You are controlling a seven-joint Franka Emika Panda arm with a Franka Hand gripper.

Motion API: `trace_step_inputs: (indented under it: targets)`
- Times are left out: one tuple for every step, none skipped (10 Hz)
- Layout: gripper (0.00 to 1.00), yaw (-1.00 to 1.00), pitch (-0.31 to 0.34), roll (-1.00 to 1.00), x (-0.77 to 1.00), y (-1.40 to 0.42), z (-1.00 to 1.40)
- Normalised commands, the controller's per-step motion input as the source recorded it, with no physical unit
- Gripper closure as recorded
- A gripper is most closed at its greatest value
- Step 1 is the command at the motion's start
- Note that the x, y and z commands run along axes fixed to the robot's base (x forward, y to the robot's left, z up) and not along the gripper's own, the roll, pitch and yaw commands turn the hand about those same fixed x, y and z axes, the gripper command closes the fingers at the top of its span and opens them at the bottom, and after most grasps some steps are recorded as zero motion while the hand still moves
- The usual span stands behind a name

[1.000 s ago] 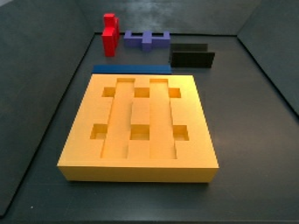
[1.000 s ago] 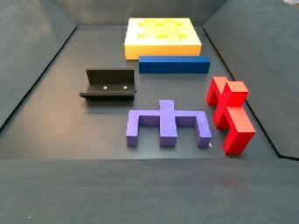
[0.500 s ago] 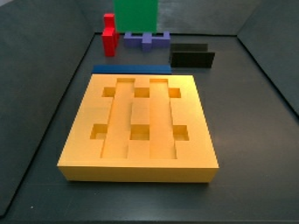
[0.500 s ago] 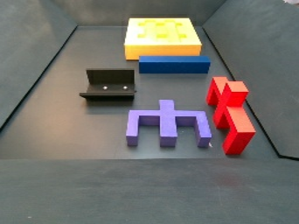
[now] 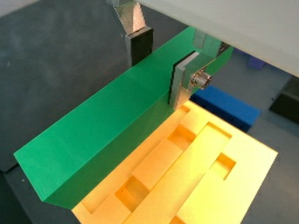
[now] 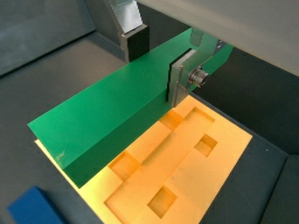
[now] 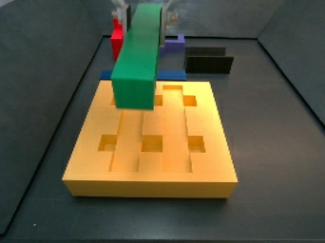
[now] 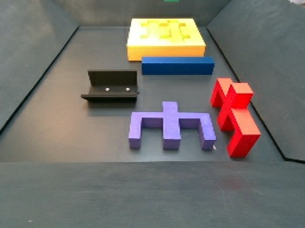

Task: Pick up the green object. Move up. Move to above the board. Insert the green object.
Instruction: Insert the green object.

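Biggest item is the yellow-orange board [image 7: 150,133], flat on the dark floor, with lengthwise grooves and square holes; you also see it at the far end in a side view [image 8: 167,36]. Your green bar [image 7: 140,52] hangs in the air above the board, running lengthwise along it and not touching it; both wrist views show it clear over the grooves [image 5: 111,122] [image 6: 117,109]. The purple comb-shaped piece [image 8: 173,126] lies near the red block [image 8: 234,116]. The blue bar [image 8: 177,65] lies just beside the board's edge. The fixture [image 8: 111,86] stands apart from both. Your gripper [image 5: 162,61] is clamped on the green bar, silver fingers [image 6: 183,74] pressed flat against its sides.
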Motion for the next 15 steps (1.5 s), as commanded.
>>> trace_step_inputs:
  targets:
    - [1.0,-0.06,-0.061,-0.13,0.0,0.0,-0.87]
    - [1.0,0.0,0.0,-0.03,0.02,0.0,-0.82]
    - [1.0,0.0,0.0,0.08,0.0,0.0,-0.86]
    - [1.0,0.0,0.0,0.0,0.0,0.0,-1.0]
    - [1.0,0.0,-0.044,0.0,-0.07,0.0,-0.81]
    - [1.0,0.0,0.0,0.05,-0.02,0.0,-0.76]
    - [1.0,0.0,0.0,0.04,-0.02,0.0,-0.69]
    - [1.0,0.0,0.0,0.03,-0.05,0.0,-0.6]
    - [1.0,0.0,0.0,0.0,-0.03,0.0,-0.41]
    - [1.0,0.0,0.0,0.04,-0.1,-0.07,-0.08]
    - [1.0,0.0,0.0,0.01,-0.21,0.0,-0.04]
    - [1.0,0.0,-0.021,0.0,-0.3,0.0,-0.09]
    - [1.0,0.0,-0.047,0.0,-0.45,0.0,-0.02]
    - [1.0,0.0,-0.096,0.04,-0.56,0.0,0.0]
    - [1.0,0.38,-0.053,0.2,-0.2,-0.09,-0.07]
